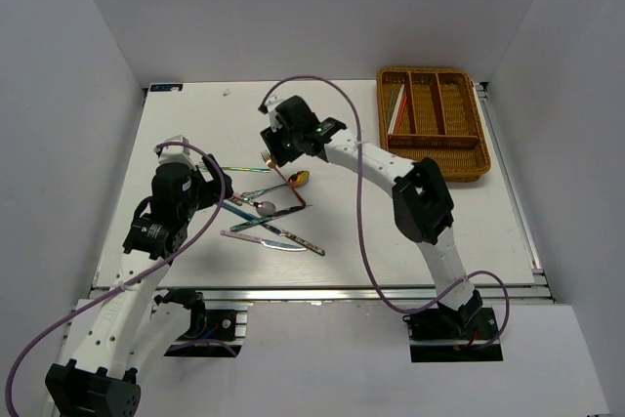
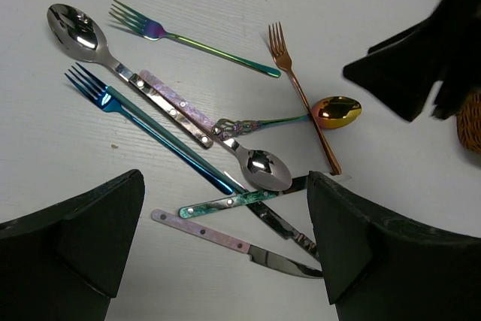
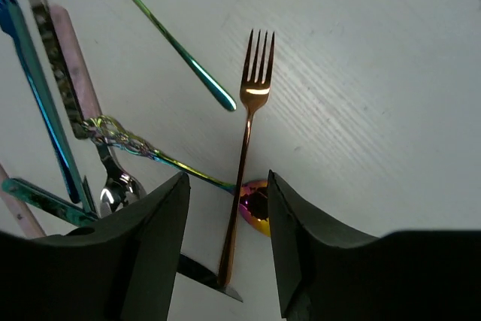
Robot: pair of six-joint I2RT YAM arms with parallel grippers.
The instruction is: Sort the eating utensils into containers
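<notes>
White table (image 1: 508,222), grey walls (image 1: 59,95) around; small speck (image 1: 227,92), maybe tape

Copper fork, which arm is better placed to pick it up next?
Right. The right gripper hangs over the copper fork, open jaws either side of the handle, and the wicker tray sits on that arm's side. The left gripper, also open, is above the other utensils.

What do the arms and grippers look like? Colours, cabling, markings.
The left arm and right arm match: white links, black joint housings, black base plates. A purple cable loops loosely along each. The left gripper and right gripper have broad matte-black wedge fingers. Small green lights show near the right wrist. No readable markings.
</notes>
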